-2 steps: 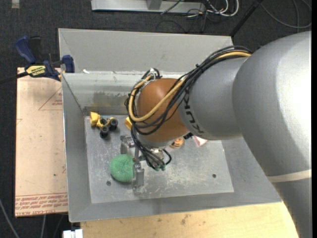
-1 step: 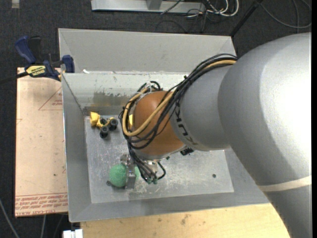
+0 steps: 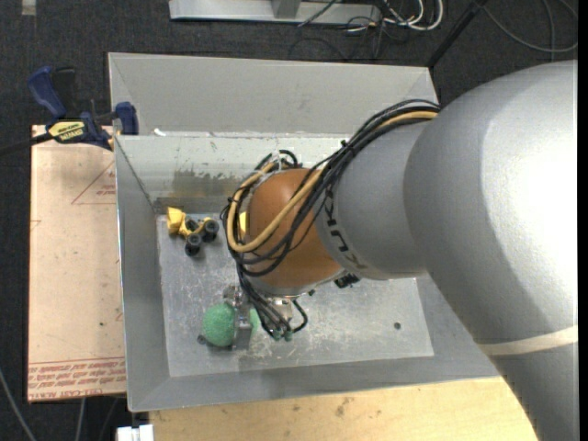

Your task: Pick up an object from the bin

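Grey metal bin [image 3: 377,333], gripper [image 3: 246,318] low over the front left floor, right against a green ball [image 3: 217,327], clenched or released cannot be told, yellow-and-black toy [image 3: 190,228] near the left wall

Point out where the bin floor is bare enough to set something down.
Most open is the floor of the bin along its near wall, to the view's right of the gripper. A smaller patch lies at left, between the yellow-and-black toy and the green ball. It is crowded where the ball sits against the gripper, under the arm.
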Available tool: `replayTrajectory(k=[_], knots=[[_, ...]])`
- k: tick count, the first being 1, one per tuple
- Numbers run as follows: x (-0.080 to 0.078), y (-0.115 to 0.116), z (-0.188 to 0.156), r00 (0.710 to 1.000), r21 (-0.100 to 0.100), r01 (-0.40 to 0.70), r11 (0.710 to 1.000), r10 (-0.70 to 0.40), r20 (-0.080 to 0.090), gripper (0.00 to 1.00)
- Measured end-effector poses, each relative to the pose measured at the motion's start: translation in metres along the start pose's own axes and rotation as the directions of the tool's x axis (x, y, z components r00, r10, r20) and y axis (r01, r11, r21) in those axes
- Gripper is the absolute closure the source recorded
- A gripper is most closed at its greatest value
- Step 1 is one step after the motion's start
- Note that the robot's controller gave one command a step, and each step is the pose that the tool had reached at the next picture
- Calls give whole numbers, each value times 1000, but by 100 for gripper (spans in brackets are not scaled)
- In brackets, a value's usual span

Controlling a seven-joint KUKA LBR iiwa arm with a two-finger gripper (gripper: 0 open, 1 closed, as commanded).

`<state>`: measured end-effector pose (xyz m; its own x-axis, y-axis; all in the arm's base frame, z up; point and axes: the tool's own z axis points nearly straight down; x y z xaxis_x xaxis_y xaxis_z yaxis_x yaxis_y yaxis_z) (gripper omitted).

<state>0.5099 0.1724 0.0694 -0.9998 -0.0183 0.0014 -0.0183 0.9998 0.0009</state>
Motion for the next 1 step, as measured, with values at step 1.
replayTrajectory(k=[1], knots=[[-10, 14, -147, 1000, -1, 3, 1000, -3, 5, 100]])
